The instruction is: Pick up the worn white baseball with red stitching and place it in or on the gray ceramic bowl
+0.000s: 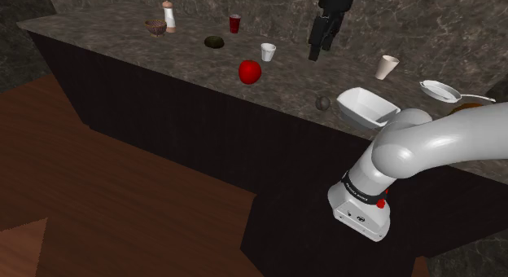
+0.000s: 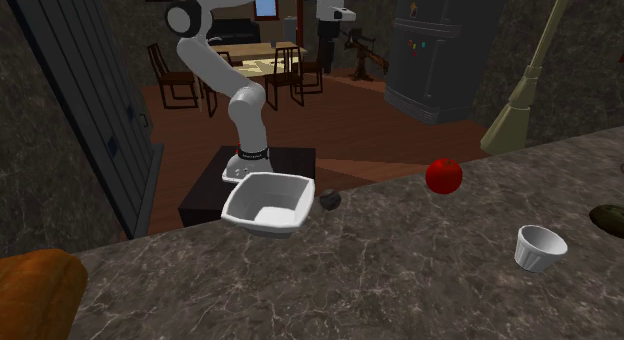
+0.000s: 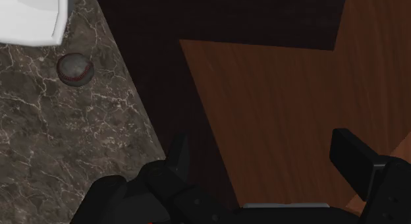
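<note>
Item 1. My tool (image 3: 259,150): all black, two fingers (image 3: 352,160) standing wide apart, gripping nothing. Under the gap I see wood floor (image 3: 276,91) and the dark front of the counter.

Item 2. Worktop (image 1: 187,59): dark veined stone, one long edge running beside the floor.

Item 3. Baseball (image 3: 75,69): dull grey with red stitching, resting on the worktop close to its edge, just beside one corner of the bowl with a narrow gap between them. It lies well away from my fingers, off to the side of one of them. In the shoulder view it sits just left of the bowl. In the second exterior view it sits just right of the bowl.

Item 4. Bowl (image 2: 262,226): white, squarish with rounded corners, upright, nothing inside, near the worktop's edge.

Item 5. Apple (image 1: 250,71): red, on the worktop, to the shoulder view's left of the baseball and apart from it.

Item 6. Ribbed white cup (image 2: 540,246): upright, beyond the apple from the edge.

Item 7. Beige cup (image 1: 387,67): upright, behind the bowl.

Item 8. White frying pan (image 1: 440,90): handle pointing to the shoulder view's right.

Item 9. Dark red cup (image 1: 235,24), small brown bowl (image 1: 155,26) and tall mill (image 1: 168,16): at the worktop's far end.

Item 10. Broom (image 2: 520,98): leaning, past the worktop.
</note>
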Robot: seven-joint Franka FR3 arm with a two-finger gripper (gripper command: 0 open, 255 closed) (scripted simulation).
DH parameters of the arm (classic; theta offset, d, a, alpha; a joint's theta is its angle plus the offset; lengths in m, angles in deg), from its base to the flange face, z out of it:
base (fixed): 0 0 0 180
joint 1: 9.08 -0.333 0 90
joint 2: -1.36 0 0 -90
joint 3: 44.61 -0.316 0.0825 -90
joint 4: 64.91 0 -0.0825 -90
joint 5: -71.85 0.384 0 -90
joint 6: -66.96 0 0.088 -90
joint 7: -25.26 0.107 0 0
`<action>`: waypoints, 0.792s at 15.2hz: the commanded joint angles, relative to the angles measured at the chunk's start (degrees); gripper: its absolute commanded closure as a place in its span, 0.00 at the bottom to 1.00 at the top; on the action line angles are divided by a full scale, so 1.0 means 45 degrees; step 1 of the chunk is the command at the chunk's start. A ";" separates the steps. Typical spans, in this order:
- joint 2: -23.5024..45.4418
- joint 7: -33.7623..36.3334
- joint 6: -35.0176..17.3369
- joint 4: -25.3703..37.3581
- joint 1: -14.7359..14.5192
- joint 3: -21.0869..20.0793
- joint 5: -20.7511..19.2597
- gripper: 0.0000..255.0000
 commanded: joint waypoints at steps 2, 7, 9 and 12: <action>-0.0146 -0.0163 -0.0334 -0.0420 0.0075 0.0160 -0.0161 0.00; -0.0654 -0.0945 -0.2074 -0.2325 0.0528 0.1022 -0.1024 0.00; -0.0740 -0.1248 -0.2813 -0.2995 0.0749 0.1398 -0.1395 0.00; -0.0721 -0.1694 -0.3979 -0.3893 0.1120 0.2000 -0.1978 0.00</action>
